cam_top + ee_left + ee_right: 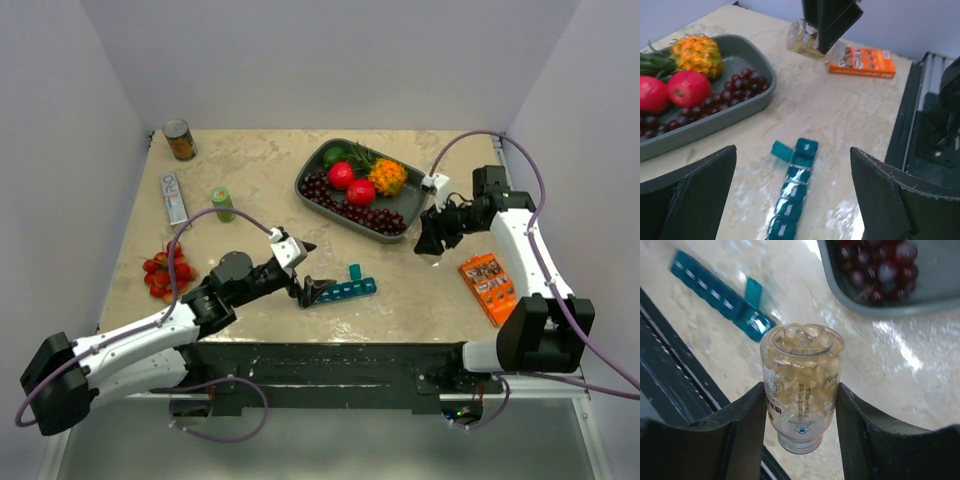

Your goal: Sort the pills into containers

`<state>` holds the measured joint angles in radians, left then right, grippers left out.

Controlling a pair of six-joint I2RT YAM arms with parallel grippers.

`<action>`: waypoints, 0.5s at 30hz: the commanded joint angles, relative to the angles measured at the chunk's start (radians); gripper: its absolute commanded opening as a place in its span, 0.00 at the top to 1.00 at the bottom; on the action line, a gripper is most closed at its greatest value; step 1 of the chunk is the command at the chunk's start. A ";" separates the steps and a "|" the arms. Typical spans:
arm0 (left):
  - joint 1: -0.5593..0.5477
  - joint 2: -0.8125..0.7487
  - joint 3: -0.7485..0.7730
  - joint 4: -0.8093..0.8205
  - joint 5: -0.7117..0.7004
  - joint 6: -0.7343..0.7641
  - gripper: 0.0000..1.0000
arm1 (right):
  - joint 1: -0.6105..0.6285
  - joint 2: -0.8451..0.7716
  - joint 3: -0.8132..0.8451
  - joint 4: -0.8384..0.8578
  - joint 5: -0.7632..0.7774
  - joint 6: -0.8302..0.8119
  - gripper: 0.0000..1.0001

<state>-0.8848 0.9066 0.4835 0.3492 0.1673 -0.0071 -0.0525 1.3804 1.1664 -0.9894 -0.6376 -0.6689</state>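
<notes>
Pills (pixel 800 371), tan-yellow and packed tight, show through the small clear bottle (pixel 801 405), and that bottle is pinched at its sides by the right gripper (pixel 800 390), fingers part-way closed with one on each wall. In the overhead view the right gripper (pixel 432 240) hangs over the table (pixel 250 165) between the grey tray (pixel 412 205) and the flat orange box (pixel 488 285), with the bottle up off the surface. Whether the bottle is capped, I can't tell. Over to the teal pill organiser (pixel 343 291): it lies on the table near the front edge, a row of small square compartments, and the second compartment from the right's lid (pixel 354 272) stands up while the others look shut. The left gripper (pixel 310 290) is right at the strip's left end, and the left wrist view shows its fingers (pixel 695 195) spread as wide as they go, nothing between them, the organiser below in the gap; contact with the strip I can't confirm. Further out, the tray carries dark red grapes (pixel 350 210), two red fruits (pixel 350 183) and a small pineapple (pixel 388 177). On the left side sit a green bottle (pixel 222 203), a flat white pack (pixel 175 197), a tin can (pixel 179 139) in the far corner and a heap of small red fruits (pixel 167 272).
</notes>
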 commanded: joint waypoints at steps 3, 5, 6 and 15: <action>-0.020 0.227 0.102 0.495 0.046 -0.398 0.00 | 0.002 -0.003 0.091 0.110 -0.362 0.213 0.88; -0.031 0.297 0.119 0.536 0.018 -0.470 0.00 | 0.002 -0.003 0.087 0.142 -0.420 0.253 0.88; -0.034 0.314 0.125 0.569 0.018 -0.490 0.00 | 0.002 -0.003 0.084 0.143 -0.438 0.256 0.87; -0.037 0.307 0.113 0.548 -0.095 -0.732 0.00 | 0.009 -0.096 -0.051 0.207 -0.493 0.181 0.87</action>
<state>-0.9176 1.2522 0.5686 0.8230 0.1509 -0.5861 -0.0525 1.3399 1.1515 -0.8238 -1.0412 -0.4526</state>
